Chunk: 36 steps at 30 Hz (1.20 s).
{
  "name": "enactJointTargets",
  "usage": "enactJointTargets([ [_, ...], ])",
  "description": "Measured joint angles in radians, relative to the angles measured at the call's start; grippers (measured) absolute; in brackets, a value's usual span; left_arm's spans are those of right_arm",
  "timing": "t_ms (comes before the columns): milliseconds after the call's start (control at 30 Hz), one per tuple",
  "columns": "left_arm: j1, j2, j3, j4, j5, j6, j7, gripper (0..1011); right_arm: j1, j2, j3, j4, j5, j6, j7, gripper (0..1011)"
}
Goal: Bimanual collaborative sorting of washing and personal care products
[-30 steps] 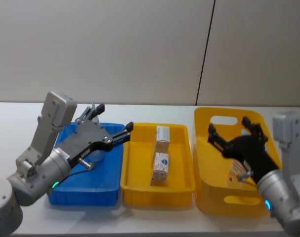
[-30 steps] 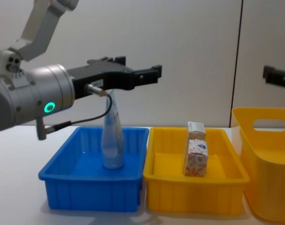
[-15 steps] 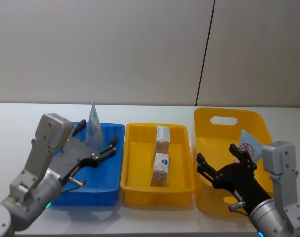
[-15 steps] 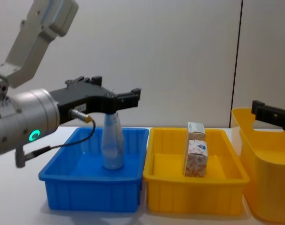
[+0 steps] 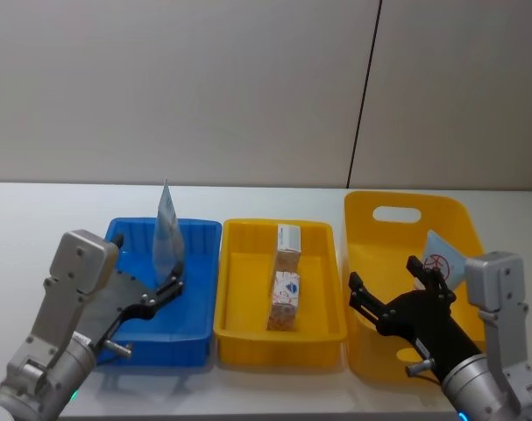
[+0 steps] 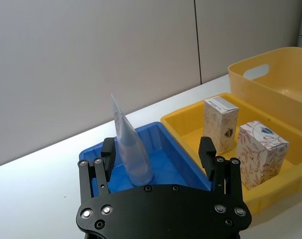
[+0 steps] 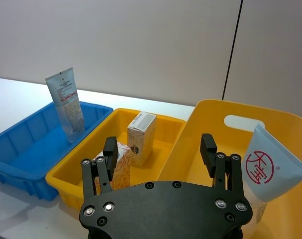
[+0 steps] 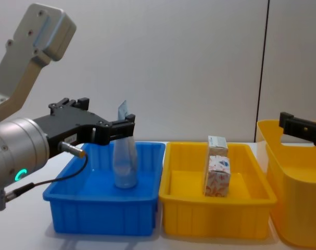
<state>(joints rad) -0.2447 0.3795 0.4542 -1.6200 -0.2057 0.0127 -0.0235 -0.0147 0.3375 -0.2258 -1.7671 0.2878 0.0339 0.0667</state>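
A pale-blue squeeze tube (image 5: 167,230) stands upright, cap down, in the blue bin (image 5: 195,224). My left gripper (image 5: 147,281) hangs open and empty over the bin's near side, just short of the tube (image 6: 131,149). Two small cartons (image 5: 288,241) (image 5: 285,300) stand in the yellow tray (image 5: 279,336). A second tube with a red round logo (image 5: 441,259) leans against the yellow basket's far right wall. My right gripper (image 5: 384,276) is open and empty near the basket's front left, with that tube (image 7: 267,172) beside it.
The three containers stand in a row on the white table: blue bin left, yellow tray middle, tall yellow handled basket (image 5: 358,237) right. A plain wall rises behind. Bare table lies left of the blue bin and in front of the containers.
My left gripper has drawn back and down toward me, leaving the tube standing in the blue bin. My right gripper pulled back out of the basket, then held still, uncovering the logo tube.
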Motion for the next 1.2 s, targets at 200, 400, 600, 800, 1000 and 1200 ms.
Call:
enactJointTargets([
  [200, 0.007, 0.002, 0.0, -0.006, 0.005, 0.002, 0.012, 1001, 0.001, 0.0, 0.0, 0.0, 0.0, 0.001, 0.002, 1003],
  [400, 0.007, 0.003, 0.0, -0.006, 0.005, 0.002, 0.013, 1001, 0.009, 0.0, -0.007, -0.001, -0.002, 0.011, 0.013, 1003],
  [600, 0.008, 0.003, 0.0, -0.006, 0.005, 0.002, 0.013, 1001, 0.033, -0.007, -0.024, -0.003, -0.006, 0.039, 0.03, 1003],
  [800, 0.008, 0.003, 0.0, -0.006, 0.005, 0.002, 0.013, 1001, 0.066, -0.021, -0.054, -0.002, -0.016, 0.081, 0.043, 1003],
  [1000, 0.008, 0.003, 0.0, -0.006, 0.005, 0.002, 0.013, 1001, 0.1, -0.042, -0.09, 0.009, -0.041, 0.137, 0.043, 1004],
  [1200, 0.008, 0.003, 0.0, -0.006, 0.005, 0.002, 0.013, 1001, 0.125, -0.068, -0.116, 0.029, -0.071, 0.191, 0.014, 1003],
])
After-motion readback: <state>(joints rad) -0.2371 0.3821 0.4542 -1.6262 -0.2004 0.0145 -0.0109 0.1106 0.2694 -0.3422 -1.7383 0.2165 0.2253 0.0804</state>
